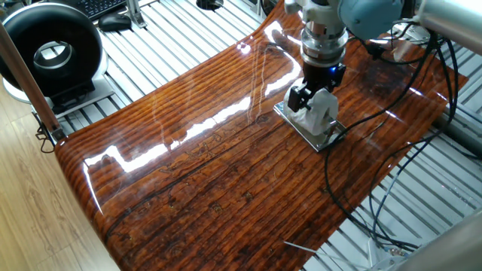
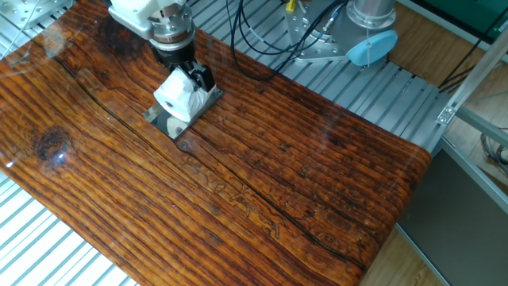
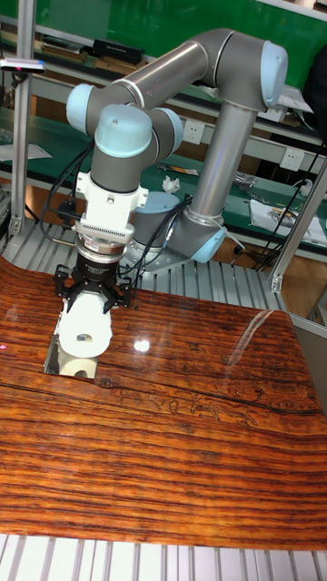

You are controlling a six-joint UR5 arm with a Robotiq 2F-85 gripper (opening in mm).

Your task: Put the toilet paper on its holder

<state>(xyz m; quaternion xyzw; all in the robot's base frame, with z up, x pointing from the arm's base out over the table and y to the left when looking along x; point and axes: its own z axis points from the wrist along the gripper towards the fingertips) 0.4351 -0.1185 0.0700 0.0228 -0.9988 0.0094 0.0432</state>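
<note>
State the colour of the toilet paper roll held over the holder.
White. The toilet paper shows best in the tall fixed view, above the shiny silver holder.

a glossy wooden tabletop (image 1: pixel 211 173) is lying across the slatted metal bench (image 2: pixel 48 246) you are working at. a black round fan (image 1: pixel 50 53) is standing off its corner, beside the keyboard (image 1: pixel 105 6). black cables (image 2: pixel 262 40) are trailing behind. a green wall (image 3: pixel 136 23) is backing the scene.
</note>
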